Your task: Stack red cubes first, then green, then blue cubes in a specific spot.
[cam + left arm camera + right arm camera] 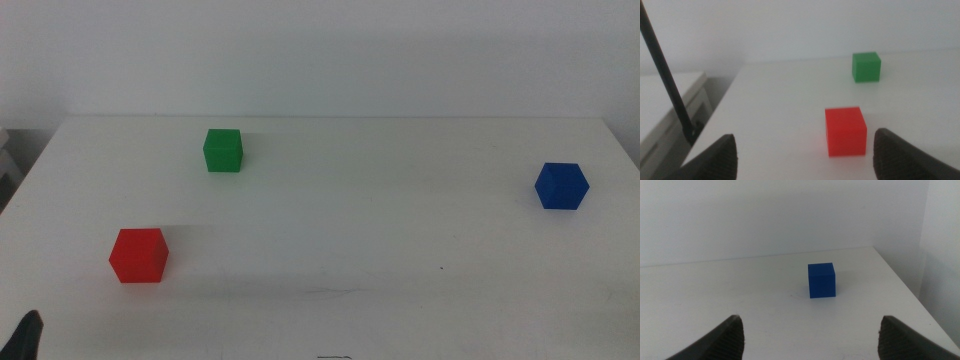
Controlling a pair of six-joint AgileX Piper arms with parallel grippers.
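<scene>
Three matte solid cubes, well apart on white smooth table (330,230): one red cube (138,255) near-left, one green cube (223,150) far-left, one dark-blue cube (561,186) right. Left gripper (805,152) and right gripper (812,335) wide open, empty.

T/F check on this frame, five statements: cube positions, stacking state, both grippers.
1. The red cube sits alone on the white table, nothing on top. True.
2. The green cube is stacked on the red cube. False: it stands apart, farther back on the table.
3. The blue cube is at the table's right side in the middle view, away from the other two. True.
4. The left gripper is shut on the red cube. False: its jaws are open, with the cube ahead of them, untouched.
5. The right gripper is open and faces the blue cube. True.
</scene>
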